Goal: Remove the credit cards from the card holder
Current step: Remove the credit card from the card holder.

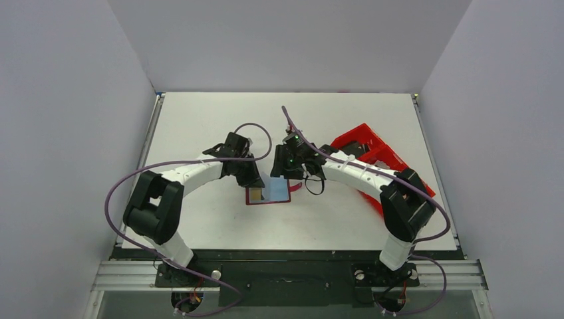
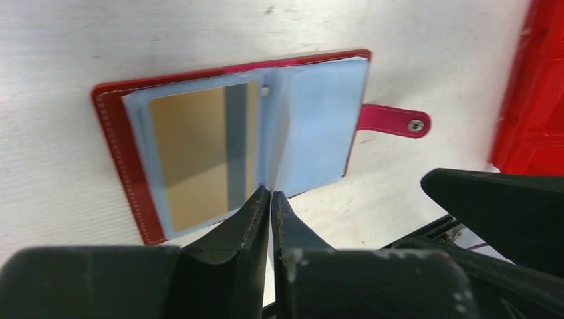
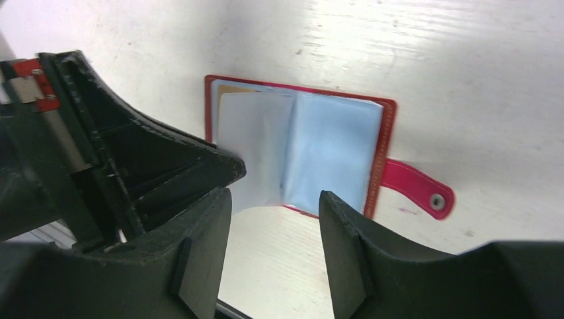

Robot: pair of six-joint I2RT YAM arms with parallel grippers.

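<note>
Card holder (image 1: 268,195) open on table (image 1: 199,119), gold card (image 2: 193,153) in sleeve | left end effector (image 2: 271,196) together at its edge, right end effector (image 3: 274,199) apart | risk: your pull drags the light holder, card not sliding out.

the left white-and-black jointed robot arm (image 1: 193,174) rises from its base, folds at a black elbow and reaches inward to the right, with its wrist pitched down. its black two-finger left gripper (image 2: 271,197) has the fingers pressed together, with no gap showing at the tips. the right white-and-black jointed robot arm (image 1: 356,171) mirrors this, reaching inward to the left. its black two-finger right gripper (image 3: 275,199) points down with the jaws standing clearly apart. the two grippers sit close beside each other. a thin purple cable (image 1: 110,199) loops along each arm.
</note>
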